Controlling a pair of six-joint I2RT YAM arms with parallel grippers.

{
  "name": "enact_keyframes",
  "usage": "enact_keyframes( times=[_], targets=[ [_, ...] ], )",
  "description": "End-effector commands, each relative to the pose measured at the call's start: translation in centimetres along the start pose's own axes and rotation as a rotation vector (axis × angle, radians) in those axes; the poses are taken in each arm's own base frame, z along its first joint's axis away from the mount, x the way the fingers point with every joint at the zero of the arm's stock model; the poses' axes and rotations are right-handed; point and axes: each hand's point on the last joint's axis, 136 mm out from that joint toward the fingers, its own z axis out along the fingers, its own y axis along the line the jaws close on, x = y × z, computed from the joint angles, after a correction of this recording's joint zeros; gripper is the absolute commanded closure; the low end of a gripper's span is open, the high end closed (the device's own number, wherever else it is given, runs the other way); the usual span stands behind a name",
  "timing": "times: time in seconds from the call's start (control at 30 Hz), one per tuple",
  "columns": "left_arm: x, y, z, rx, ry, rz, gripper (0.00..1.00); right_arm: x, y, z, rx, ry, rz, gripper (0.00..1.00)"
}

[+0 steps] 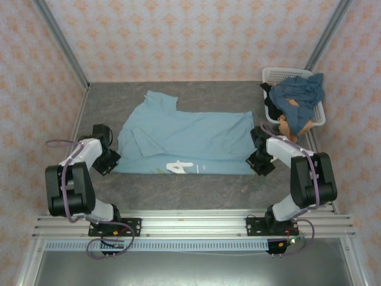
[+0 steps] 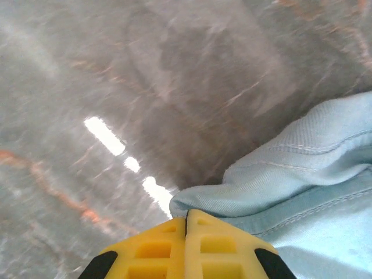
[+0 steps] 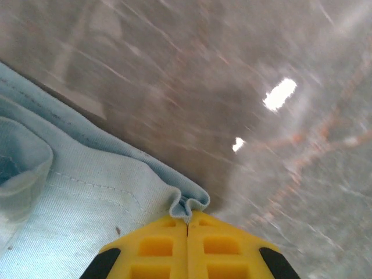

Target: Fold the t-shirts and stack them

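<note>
On the grey desk (image 1: 178,190), the light sky-blue t-shirt (image 1: 190,137) lies spread flat as a broad rectangle, and I place everything else by it.

At the shirt's left edge, near its front corner, my left fingers (image 1: 111,159) (image 2: 154,247) sit low against the desk. Through the left wrist camera they are blocky yellow plastic with square recesses, pressed together so that only a hairline seam shows. The shirt's rolled hem curls in at their tips, so I read them as pinching it. The cloth there is a fine knit with neat double rows of stitching, and the desk under it is streaked like stone, with bright spots of glare.

Midway along the shirt's front edge I see the white printed letters (image 1: 180,167).

At the shirt's right edge, again near the front corner, my right fingers (image 1: 261,161) (image 3: 221,247) are pressed together too. A small pucker of hem is squeezed into the seam between them.

Just beyond the shirt's far right corner stands a white plastic lattice basket (image 1: 280,72). The slate-blue t-shirt (image 1: 300,92) is heaped crumpled in it, spilling over the rim, and the orange-tan t-shirt (image 1: 296,123) hangs out over the near side beneath it.
</note>
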Motion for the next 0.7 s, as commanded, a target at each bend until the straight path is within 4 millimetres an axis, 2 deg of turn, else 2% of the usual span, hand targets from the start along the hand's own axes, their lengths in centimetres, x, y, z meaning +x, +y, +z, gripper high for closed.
enact_keyframes(
  times=[0.0, 0.03, 0.1, 0.17, 0.23, 0.3, 0.37, 0.47, 0.57, 0.67],
  targets=[
    [0.5, 2.9, -0.6, -0.087, -0.031, -0.036, 1.00, 1.2, -2.3, -0.2, 0.058, 0.017, 0.001, 0.97],
    [0.6, 3.0, -1.0, -0.081, -0.032, -0.042, 0.94, 0.9, -2.3, -0.4, 0.055, 0.002, -0.009, 0.89],
    [0.5, 3.0, -2.1, -0.056, -0.058, -0.064, 0.71, 0.3, -2.1, -1.5, 0.048, -0.025, -0.029, 0.75],
    [-0.1, 2.5, -3.9, -0.012, -0.102, -0.079, 0.58, -0.4, -1.5, -3.2, 0.019, -0.068, -0.041, 0.67],
    [0.1, 1.0, -5.0, 0.024, -0.095, -0.043, 0.55, -1.0, -0.7, -4.8, -0.041, -0.112, -0.048, 0.62],
    [0.8, -2.0, -5.9, 0.128, -0.090, -0.007, 0.53, -1.4, 0.6, -6.1, -0.132, -0.144, -0.061, 0.58],
    [2.6, -5.8, -6.2, 0.249, -0.044, 0.018, 0.50, -1.5, 2.3, -7.0, -0.230, -0.157, -0.079, 0.56],
    [6.0, -10.1, -5.3, 0.349, 0.066, 0.046, 0.49, -1.4, 4.0, -7.5, -0.318, -0.152, -0.100, 0.54],
    [8.3, -12.9, -4.2, 0.392, 0.128, 0.058, 0.49, -1.0, 5.8, -7.5, -0.403, -0.119, -0.108, 0.53],
    [8.6, -14.2, -3.5, 0.395, 0.136, 0.061, 0.50, -0.8, 6.6, -7.4, -0.436, -0.102, -0.099, 0.53]
  ],
)
